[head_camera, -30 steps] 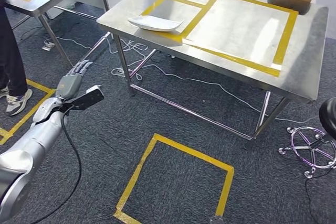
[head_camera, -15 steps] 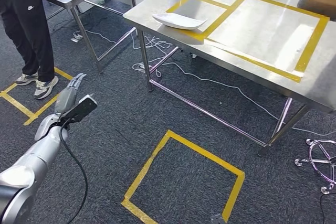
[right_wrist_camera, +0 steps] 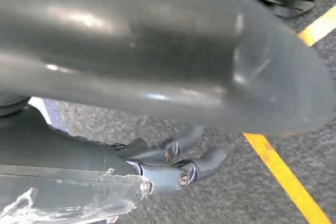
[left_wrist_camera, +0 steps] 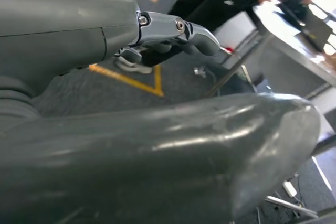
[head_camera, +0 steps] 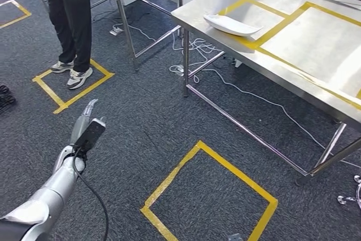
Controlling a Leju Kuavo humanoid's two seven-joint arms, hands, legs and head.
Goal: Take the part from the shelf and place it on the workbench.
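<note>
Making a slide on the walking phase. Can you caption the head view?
Left hand empty over dark carpet, a white part on the steel workbench, a person standing nearby.

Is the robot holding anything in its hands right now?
No, nothing. The left hand hangs over the carpet with its fingers out straight and empty. The right hand has nothing in it either. The white part lies on the workbench.

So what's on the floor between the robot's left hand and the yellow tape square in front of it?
In the head view, bare dark carpet separates the left hand from the yellow tape square.
</note>
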